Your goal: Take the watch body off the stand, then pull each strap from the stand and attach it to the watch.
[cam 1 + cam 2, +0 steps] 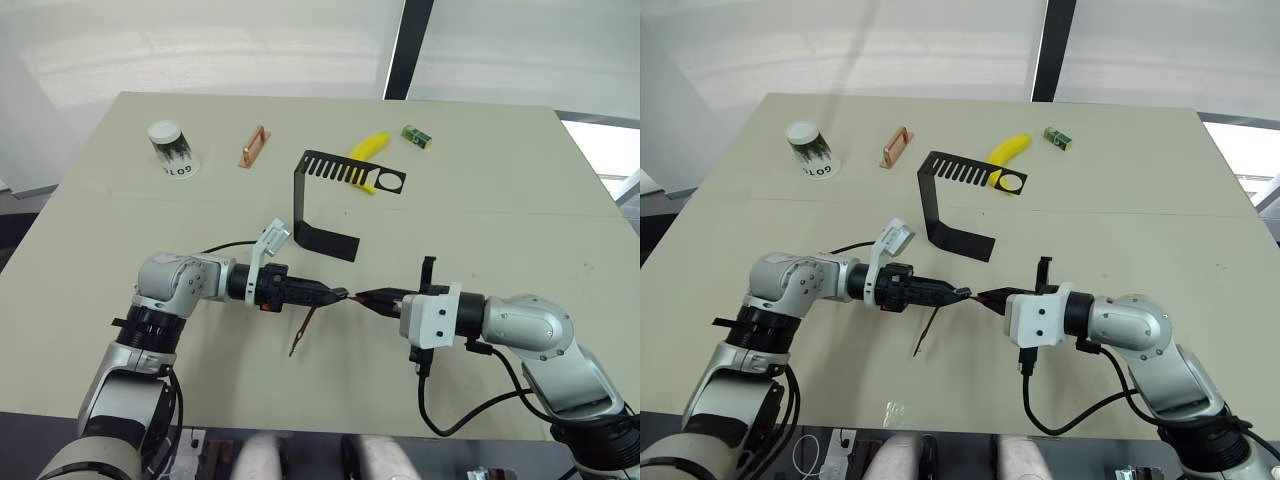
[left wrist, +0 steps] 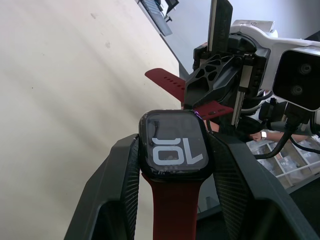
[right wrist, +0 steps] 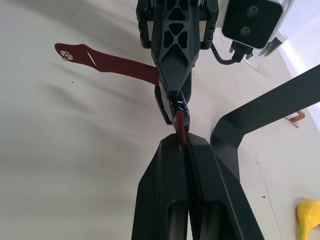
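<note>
Maroon strap met the watch at frame centre.
Left gripper [image 1: 340, 296] clamped the watch body [image 2: 173, 145] (one strap hanging); right gripper [image 1: 365, 298] pinched the second strap [image 3: 180, 123] end-on toward it.

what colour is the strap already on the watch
Dark red: the strap hangs from the watch held in the left gripper, clearest in the left wrist view.

table [image 1: 520, 200]: pale beige top | paper cup [image 1: 172, 147]: upside down near far left corner, white with dark print | copper handle bar [image 1: 253, 146]: lying flat, right of the cup, well apart | banana [image 1: 368, 150]: yellow, far centre | small green box [image 1: 417, 136]: just right of the banana, near far edge
</note>
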`<state>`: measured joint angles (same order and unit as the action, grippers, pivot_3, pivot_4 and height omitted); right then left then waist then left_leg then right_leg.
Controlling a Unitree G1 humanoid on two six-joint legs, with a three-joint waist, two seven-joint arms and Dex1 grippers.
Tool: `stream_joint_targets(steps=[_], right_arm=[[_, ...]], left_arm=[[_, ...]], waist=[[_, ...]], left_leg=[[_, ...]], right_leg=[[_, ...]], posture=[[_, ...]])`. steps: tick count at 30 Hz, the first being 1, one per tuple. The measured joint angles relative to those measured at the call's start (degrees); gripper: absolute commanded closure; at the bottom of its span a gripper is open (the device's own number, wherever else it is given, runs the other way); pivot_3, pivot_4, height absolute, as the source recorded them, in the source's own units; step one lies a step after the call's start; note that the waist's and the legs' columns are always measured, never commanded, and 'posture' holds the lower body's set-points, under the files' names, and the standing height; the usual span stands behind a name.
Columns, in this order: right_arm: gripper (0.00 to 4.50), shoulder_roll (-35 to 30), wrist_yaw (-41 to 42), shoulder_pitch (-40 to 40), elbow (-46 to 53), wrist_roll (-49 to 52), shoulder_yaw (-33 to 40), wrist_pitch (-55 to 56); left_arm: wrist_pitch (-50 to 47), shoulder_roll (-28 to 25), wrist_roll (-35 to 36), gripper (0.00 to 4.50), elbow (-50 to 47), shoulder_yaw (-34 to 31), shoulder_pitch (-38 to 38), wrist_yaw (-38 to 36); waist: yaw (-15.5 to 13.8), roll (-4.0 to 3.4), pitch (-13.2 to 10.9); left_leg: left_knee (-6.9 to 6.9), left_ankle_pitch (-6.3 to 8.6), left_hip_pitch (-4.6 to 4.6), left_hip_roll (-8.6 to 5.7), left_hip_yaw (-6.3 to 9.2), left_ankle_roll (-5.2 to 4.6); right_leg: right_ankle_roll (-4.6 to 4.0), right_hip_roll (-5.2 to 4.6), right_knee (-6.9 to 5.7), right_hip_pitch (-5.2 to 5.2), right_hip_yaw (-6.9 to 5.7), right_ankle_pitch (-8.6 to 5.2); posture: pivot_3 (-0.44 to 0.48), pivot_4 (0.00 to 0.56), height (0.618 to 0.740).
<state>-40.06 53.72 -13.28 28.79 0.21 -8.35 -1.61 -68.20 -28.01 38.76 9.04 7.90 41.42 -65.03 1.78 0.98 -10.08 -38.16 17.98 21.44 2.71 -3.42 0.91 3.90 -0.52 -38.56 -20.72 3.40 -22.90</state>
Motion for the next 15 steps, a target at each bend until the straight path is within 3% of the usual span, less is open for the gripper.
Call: stream_joint_targets(steps=[15], right_arm=[[4.50, -0.35, 0.00, 0.00, 0.02, 0.48, 0.61, -0.99]], left_arm=[[0.01, 0.23, 0.09, 2.89, 0.23, 0.00, 0.00, 0.04]], waist=[[-0.01, 0.00, 0.00]], left_leg=[[0.00, 0.00, 0.00, 0.00, 0.00, 0.00]], right_leg=[[0.00, 0.00, 0.00, 0.00, 0.00, 0.00]], posture=[[0.000, 0.150, 0.740]])
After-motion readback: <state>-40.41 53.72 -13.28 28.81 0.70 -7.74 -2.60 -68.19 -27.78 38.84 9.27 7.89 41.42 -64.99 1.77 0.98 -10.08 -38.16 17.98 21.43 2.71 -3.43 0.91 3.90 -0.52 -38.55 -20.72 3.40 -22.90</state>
